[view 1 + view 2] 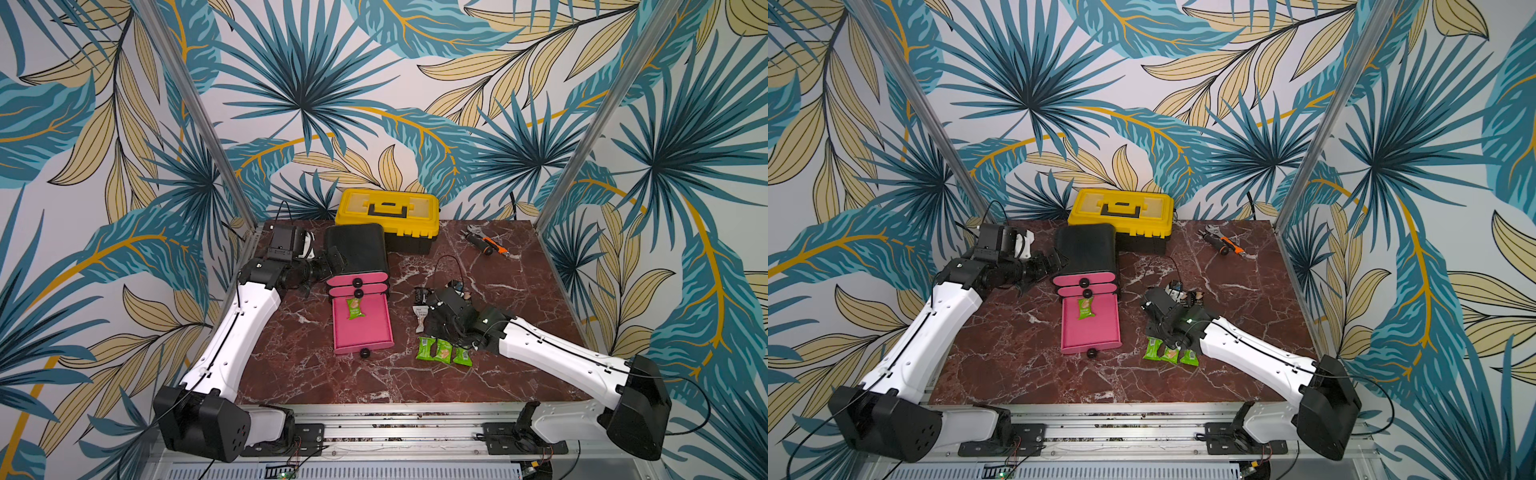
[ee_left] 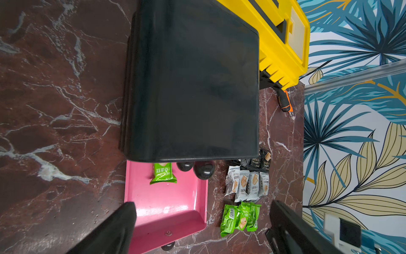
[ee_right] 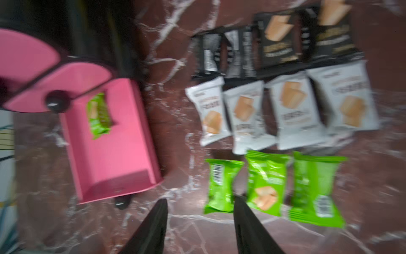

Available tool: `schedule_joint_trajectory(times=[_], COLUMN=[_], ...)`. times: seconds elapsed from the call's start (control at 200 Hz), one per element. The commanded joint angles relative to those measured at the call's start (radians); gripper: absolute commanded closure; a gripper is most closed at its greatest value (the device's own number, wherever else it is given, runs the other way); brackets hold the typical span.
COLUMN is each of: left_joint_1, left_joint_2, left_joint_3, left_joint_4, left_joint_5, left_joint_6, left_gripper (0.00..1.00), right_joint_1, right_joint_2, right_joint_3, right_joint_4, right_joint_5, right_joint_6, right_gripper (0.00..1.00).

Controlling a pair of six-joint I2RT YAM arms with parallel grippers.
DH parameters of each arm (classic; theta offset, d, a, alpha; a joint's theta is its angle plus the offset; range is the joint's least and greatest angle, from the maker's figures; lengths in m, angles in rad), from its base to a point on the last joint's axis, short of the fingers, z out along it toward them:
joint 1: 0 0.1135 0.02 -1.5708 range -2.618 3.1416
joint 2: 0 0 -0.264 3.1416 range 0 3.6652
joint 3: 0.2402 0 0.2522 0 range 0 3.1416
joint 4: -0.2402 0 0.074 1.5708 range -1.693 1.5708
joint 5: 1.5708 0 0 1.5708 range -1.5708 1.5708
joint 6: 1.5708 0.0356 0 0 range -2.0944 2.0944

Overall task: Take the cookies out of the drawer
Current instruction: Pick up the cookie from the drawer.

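The pink drawer (image 1: 363, 332) (image 2: 167, 211) (image 3: 114, 154) stands pulled out at the bottom of a black cabinet (image 1: 355, 247). One green packet of the cookies (image 1: 355, 308) (image 1: 1086, 308) (image 2: 163, 176) (image 3: 98, 114) lies in it near the cabinet. To its right on the table lie three green packets (image 1: 444, 351) (image 3: 267, 184), several white ones (image 3: 281, 110) (image 2: 247, 184) and several black ones (image 3: 276, 41). My right gripper (image 3: 201, 199) (image 1: 436, 328) hangs open and empty above the table, beside the leftmost green packet. My left gripper (image 2: 202, 202) (image 1: 332, 259) is open and empty by the cabinet's left side.
A yellow toolbox (image 1: 388, 212) stands behind the cabinet at the back wall. Orange-and-black hand tools (image 1: 486, 243) lie at the back right. Two closed pink drawers (image 1: 357, 282) sit above the open one. Slanted metal posts (image 1: 582, 158) frame the marble table (image 1: 291, 353).
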Motion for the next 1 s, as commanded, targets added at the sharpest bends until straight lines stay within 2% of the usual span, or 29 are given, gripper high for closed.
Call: schedule_joint_trajectory(times=[0.0, 0.14, 0.311, 0.997], left_joint_1=[0.029, 0.059, 0.065, 0.065], left_joint_2=[0.027, 0.07, 0.106, 0.186], left_joint_3=[0.048, 0.051, 0.052, 0.046], left_joint_4=[0.056, 0.064, 0.071, 0.038], left_joint_5=[0.022, 0.027, 0.063, 0.112], left_joint_6=[0.026, 0.034, 0.025, 0.057], left_gripper=[0.0, 0.0, 0.0, 0.0], right_joint_1=[0.052, 0.085, 0.09, 0.094], right_joint_2=[0.067, 0.19, 0.308, 0.598], right_joint_3=[-0.011, 0.027, 0.052, 0.204], right_joint_4=[0.382, 0.57, 0.691, 0.659], right_joint_5=[-0.017, -0.011, -0.03, -0.045], right_joint_6=[0.096, 0.15, 0.198, 0.218], right_gripper=[0.46, 0.46, 0.46, 0.46])
